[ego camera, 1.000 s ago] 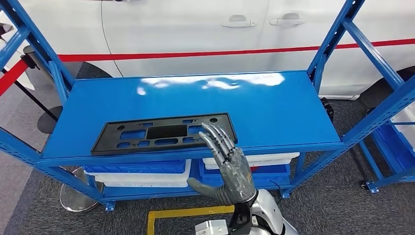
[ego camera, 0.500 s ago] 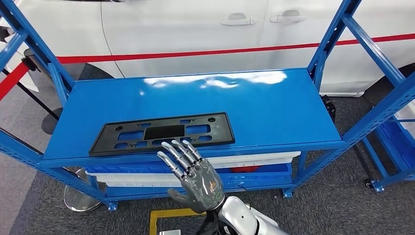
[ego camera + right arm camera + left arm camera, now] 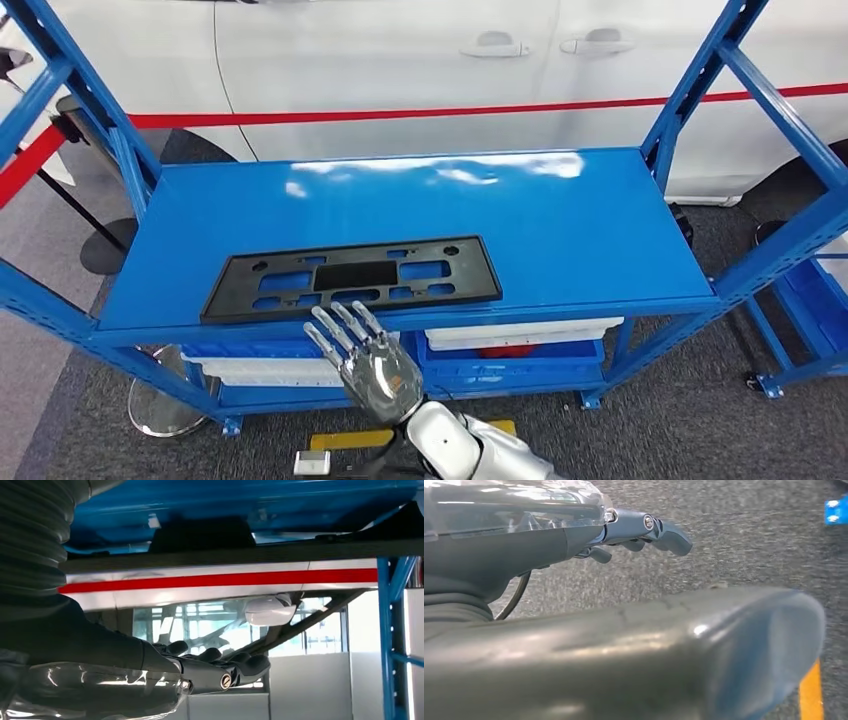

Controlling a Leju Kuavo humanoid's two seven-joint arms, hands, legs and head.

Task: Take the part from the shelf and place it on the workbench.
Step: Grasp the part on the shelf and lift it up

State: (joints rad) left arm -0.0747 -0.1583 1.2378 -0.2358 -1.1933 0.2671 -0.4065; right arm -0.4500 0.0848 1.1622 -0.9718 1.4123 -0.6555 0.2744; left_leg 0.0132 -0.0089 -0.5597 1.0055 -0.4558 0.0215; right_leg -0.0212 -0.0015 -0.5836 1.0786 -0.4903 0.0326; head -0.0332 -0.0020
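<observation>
— Head view: where is the part [image 3: 352, 279]?
— Flat on the blue shelf [image 3: 560, 220], near its front edge. My right hand [image 3: 365, 358] is just before that edge, fingers spread, holding nothing.
— Your left hand [image 3: 624, 645]?
— Over grey floor [image 3: 744, 545], fingers apart, empty.

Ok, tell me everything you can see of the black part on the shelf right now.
The black part is a long, flat rectangular frame, plastic by its matte look, with a solid dark panel in the middle, several rounded rectangular cut-outs around it and small holes near the corners. It lies flat on the top blue shelf, near the front edge and toward the left half, slightly skewed to the edge. The right hand hangs in front of the shelf edge, fingers spread, just short of the part and holding nothing.
</observation>
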